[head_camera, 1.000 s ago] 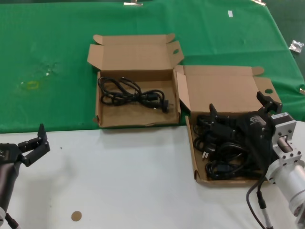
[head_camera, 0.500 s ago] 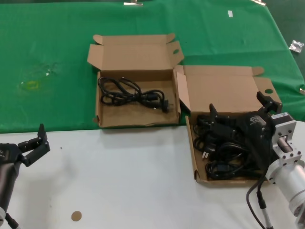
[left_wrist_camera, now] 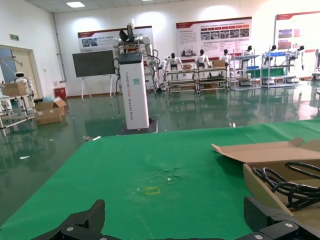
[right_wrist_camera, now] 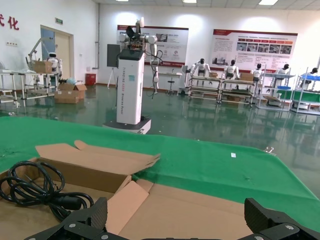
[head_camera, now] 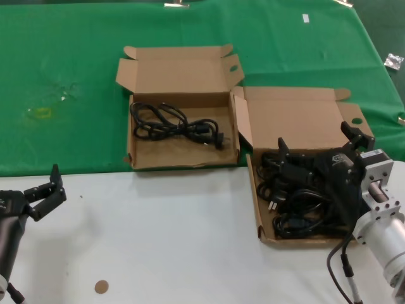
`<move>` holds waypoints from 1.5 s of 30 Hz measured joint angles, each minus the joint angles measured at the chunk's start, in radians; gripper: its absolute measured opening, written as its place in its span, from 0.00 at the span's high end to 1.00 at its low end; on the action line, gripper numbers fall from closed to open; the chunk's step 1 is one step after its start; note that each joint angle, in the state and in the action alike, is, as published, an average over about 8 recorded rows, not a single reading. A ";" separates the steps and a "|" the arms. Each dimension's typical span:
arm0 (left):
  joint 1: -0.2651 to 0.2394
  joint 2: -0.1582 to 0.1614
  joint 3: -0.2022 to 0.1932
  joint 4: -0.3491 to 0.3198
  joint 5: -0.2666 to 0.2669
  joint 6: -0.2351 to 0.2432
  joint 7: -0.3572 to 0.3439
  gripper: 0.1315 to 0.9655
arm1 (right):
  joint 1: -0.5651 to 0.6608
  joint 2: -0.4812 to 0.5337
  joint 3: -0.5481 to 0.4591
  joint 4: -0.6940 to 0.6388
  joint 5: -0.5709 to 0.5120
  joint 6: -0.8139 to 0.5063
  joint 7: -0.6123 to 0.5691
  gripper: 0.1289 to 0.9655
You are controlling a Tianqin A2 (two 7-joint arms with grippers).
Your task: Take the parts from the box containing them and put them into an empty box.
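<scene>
Right gripper [head_camera: 314, 154] spread wide over the cord pile [head_camera: 297, 202] in the right box [head_camera: 255, 190], parked, pointing forward; left gripper [head_camera: 43, 190] parked, splayed.

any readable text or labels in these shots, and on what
"化": large red character on the hall wall, right wrist view; the one beside it is cut off.
White tower: vertical lettering, too small to read.
Wall posters: too blurred to read.
Right gripper: small white mark on its body, unreadable.
Boxes, cords: none.
</scene>
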 joint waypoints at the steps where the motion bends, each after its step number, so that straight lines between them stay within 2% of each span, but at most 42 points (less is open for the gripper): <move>1: 0.000 0.000 0.000 0.000 0.000 0.000 0.000 0.00 | 0.000 0.000 0.000 0.000 0.000 0.000 0.000 0.00; 45: 0.000 0.000 0.000 0.000 0.000 0.000 0.000 0.00 | 0.000 0.000 0.000 0.000 0.000 0.000 0.000 0.00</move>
